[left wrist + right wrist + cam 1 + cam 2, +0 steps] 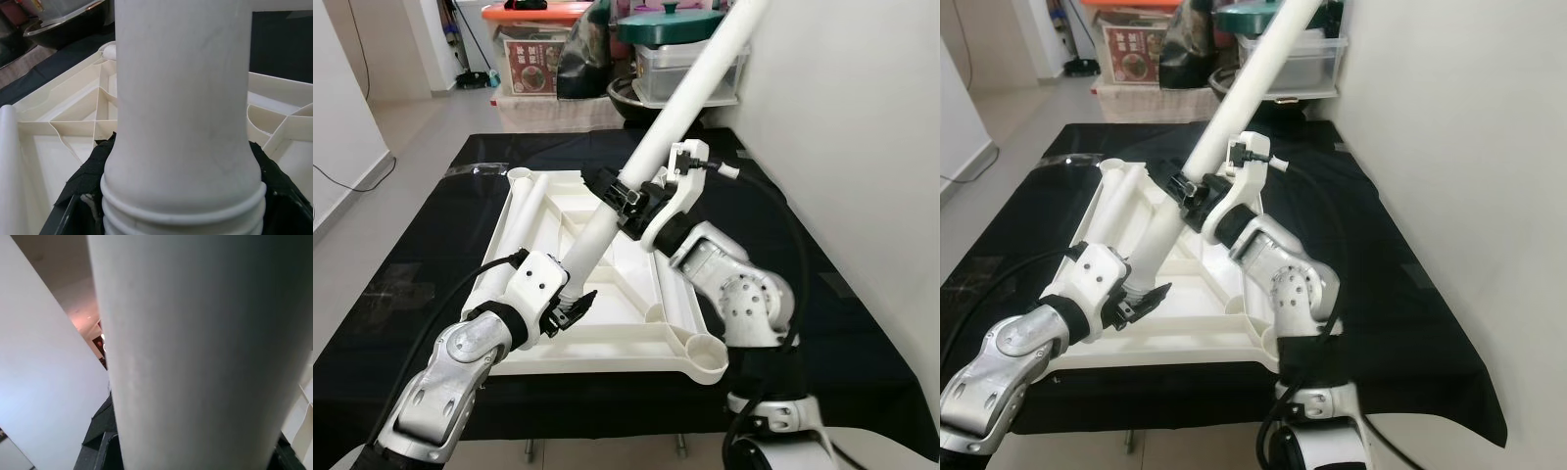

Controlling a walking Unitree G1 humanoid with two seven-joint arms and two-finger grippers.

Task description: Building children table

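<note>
Table leg (690, 98) slants from centre frame to the top, clamped by 2 grippers: left gripper (570, 299) pinches its threaded foot, right gripper (628, 199) clasps mid-shaft. That angle likely aims the foot at a corner socket (708, 351) of the upturned tabletop (636, 338).

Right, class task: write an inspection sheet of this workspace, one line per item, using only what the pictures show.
Surface: black cloth on a table.
Job's things: upturned white tabletop on the cloth; legs lying on it; another leg held tilted.
Clutter: clear plastic seen on the cloth.
Grippers: left gripper clamps the held leg's lower end; right gripper clamps it higher up.
Cables: black cables along both arms.
Surroundings: white wall at right; storage boxes behind.
</note>
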